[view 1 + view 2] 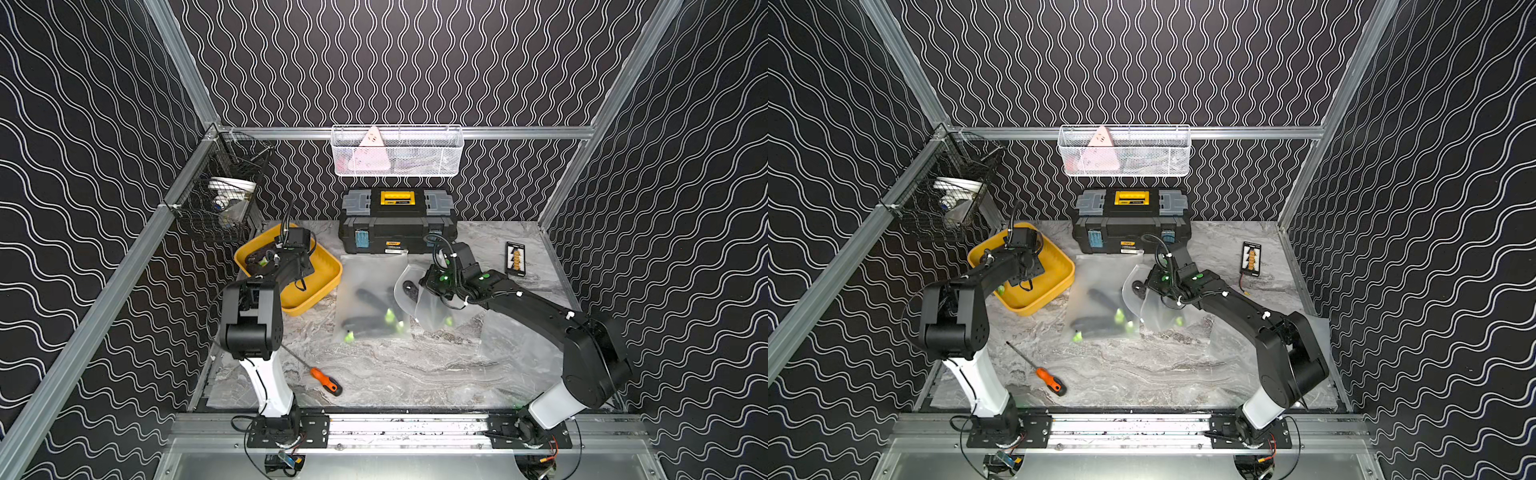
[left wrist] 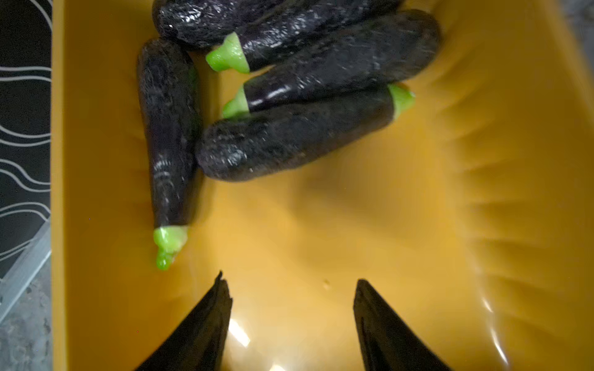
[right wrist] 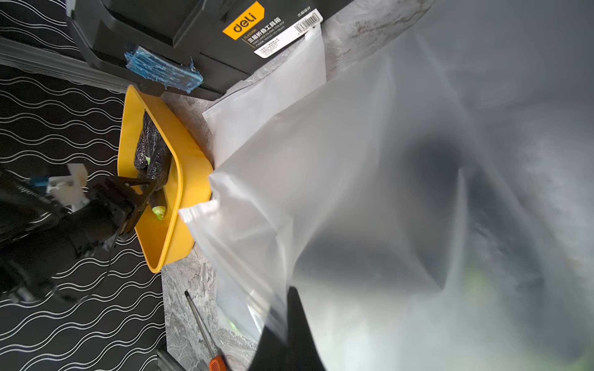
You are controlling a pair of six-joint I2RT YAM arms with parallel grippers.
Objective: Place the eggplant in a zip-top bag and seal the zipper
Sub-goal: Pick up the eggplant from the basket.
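Right claw (image 3: 290,302) on zip-top bag (image 3: 321,192)

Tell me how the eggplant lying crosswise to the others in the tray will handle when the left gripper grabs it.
The crosswise eggplant is round and long, so a sideways nudge would probably roll it across the yellow tray. Its glossy skin may slip in the open left gripper. It lies straight, so it likely lifts stiff, not floppy.
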